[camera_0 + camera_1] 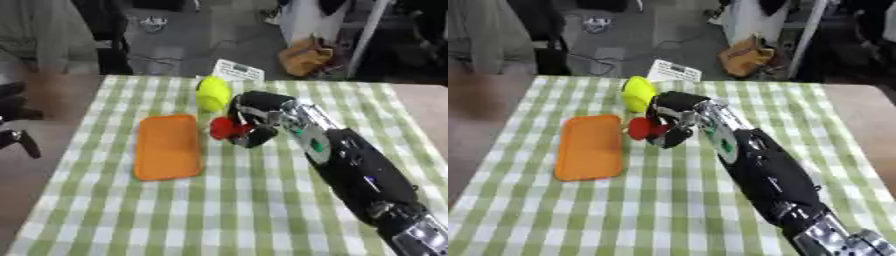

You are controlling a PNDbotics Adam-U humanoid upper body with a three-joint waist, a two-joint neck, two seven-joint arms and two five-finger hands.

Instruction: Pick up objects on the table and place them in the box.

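Fingers of the right hand curl round a small red object, pinching it from the side away from the orange tray, so the piece looks gripped and ready to be carried rather than merely touched. It is off the worktop, not resting on the green checked cloth. The orange tray, the only container-like thing in sight and probably the box meant by the task, lies just beside the red object, with its shallow open face up. A yellow-green object sits beyond the tray's far corner, close behind the hand and untouched. The arm reaches in across the cloth from the side opposite the tray, so a short sideways move should put the red object over the tray. The left hand shows only partly, at the left edge of the left eye view.
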